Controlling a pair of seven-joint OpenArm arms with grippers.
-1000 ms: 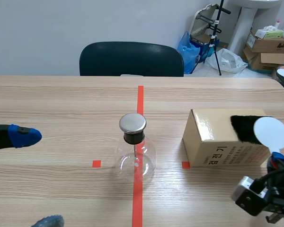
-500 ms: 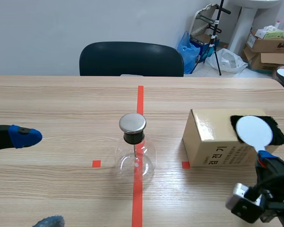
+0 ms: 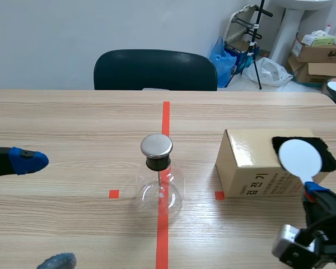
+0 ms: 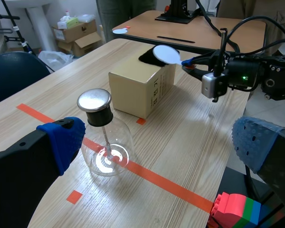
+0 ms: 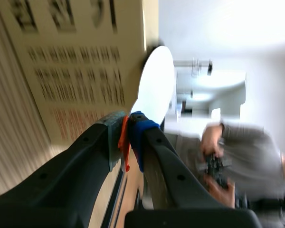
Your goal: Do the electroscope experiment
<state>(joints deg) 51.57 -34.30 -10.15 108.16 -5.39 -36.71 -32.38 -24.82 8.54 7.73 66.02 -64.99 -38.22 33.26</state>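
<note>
Nearest, the right gripper point(image 3: 315, 193) is clamped on the handle of the white disc paddle point(image 3: 300, 157), which points up and away. The left gripper point(image 4: 159, 140) gapes wide, empty. Farther on, the upright glass flask point(image 3: 159, 190) holds a thin rod point(image 3: 158, 180) under its metal cap point(image 3: 157, 145). Behind the paddle's disc, black fur point(image 3: 329, 161) tops the cardboard box point(image 3: 246, 168).

The left gripper point(image 4: 159, 140) has two thick black fingers with smooth, rounded shells, each capped by a soft blue pad point(image 4: 61, 137) covered in fine raised dots. The right gripper point(image 5: 128, 124) has glossy black fingers, one tipped with a grey-green pad point(image 5: 113, 124) and the other bright blue. Behind it sits a boxy silver-grey housing point(image 4: 210, 85). A small green light point(image 4: 242, 77) glows on the black right arm point(image 4: 270, 76), and thin black cables point(image 4: 237, 28) loop over it.
</note>
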